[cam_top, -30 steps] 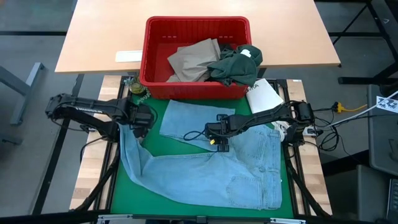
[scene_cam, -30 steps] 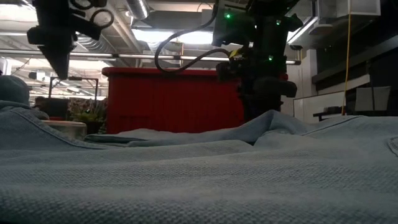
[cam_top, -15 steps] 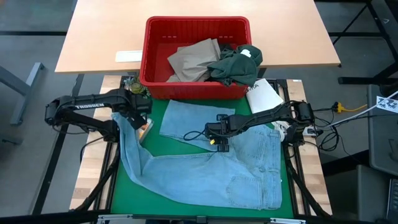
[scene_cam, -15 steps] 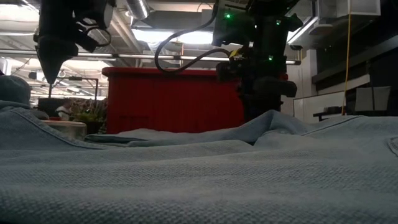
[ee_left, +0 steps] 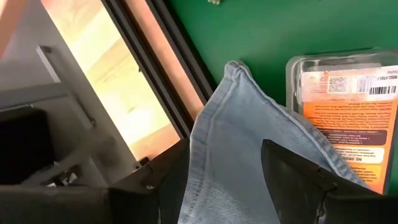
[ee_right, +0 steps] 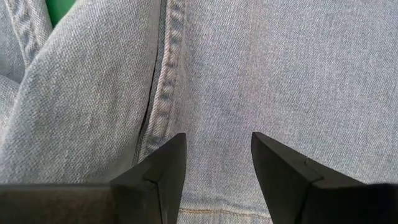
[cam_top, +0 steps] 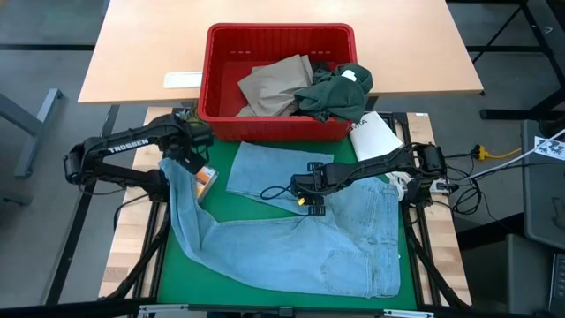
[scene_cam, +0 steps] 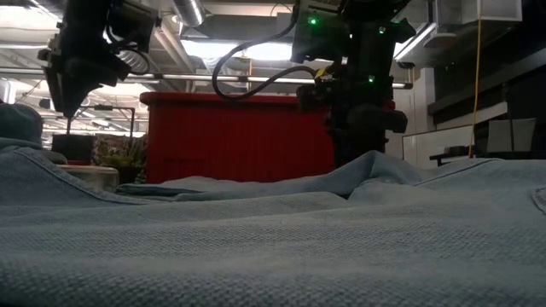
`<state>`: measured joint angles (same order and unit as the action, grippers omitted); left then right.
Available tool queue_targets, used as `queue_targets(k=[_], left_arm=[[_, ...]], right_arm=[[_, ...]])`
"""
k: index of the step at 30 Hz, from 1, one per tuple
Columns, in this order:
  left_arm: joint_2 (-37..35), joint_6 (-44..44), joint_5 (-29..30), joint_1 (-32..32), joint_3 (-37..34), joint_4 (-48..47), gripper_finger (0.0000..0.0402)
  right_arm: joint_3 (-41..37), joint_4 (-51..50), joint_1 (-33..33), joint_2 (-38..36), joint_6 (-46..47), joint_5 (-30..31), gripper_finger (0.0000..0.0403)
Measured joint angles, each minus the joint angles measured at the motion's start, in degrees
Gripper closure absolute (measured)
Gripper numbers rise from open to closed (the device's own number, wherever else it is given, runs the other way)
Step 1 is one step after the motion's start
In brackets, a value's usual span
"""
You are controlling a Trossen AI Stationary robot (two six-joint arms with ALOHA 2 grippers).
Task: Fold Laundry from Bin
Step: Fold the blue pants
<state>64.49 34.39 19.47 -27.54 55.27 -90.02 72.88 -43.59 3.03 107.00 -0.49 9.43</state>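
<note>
Light blue jeans (cam_top: 300,243) lie spread over the green mat (cam_top: 256,208) on the tabletop, waist end toward the right side, one leg running along the mat's left edge up toward the left hand. A second leg is folded flat just in front of the red bin (cam_top: 278,79). Bin sits at the mat's far edge; inside it, tan khaki trousers (cam_top: 275,86) and a dark green garment (cam_top: 335,93), the green one draped over the right part of the rim.

Left hand (cam_top: 196,152) hangs above the upper tip of the jeans leg, near the bin's front left corner. Fingers apart, nothing between them; in the wrist view the denim hem lies below, clear of them. An orange-labelled clear packet (ee_left: 348,106) lies on the mat, partly under that hem.

Right hand (cam_top: 311,201) is down on the jeans near mid-mat. Fingers (ee_right: 158,171) apart, tips against the denim beside a seam; whether any cloth is pinched, cannot tell.

A white packet (cam_top: 372,134) lies right of the bin.
</note>
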Motion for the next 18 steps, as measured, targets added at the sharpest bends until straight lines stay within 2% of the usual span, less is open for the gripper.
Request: queue_targets(k=[14, 18], left_arm=[[0.0, -2.0, -0.9, -6.3, 0.0, 0.0, 0.0208], [0.0, -2.0, -2.8, -8.5, -1.6, 0.0, 0.0208]], right_arm=[[0.0, 0.0, 0.0, 0.0, -1.5, 0.0, 0.0221], [0.0, 0.0, 0.0, 0.0, -1.6, 0.0, 0.0221]])
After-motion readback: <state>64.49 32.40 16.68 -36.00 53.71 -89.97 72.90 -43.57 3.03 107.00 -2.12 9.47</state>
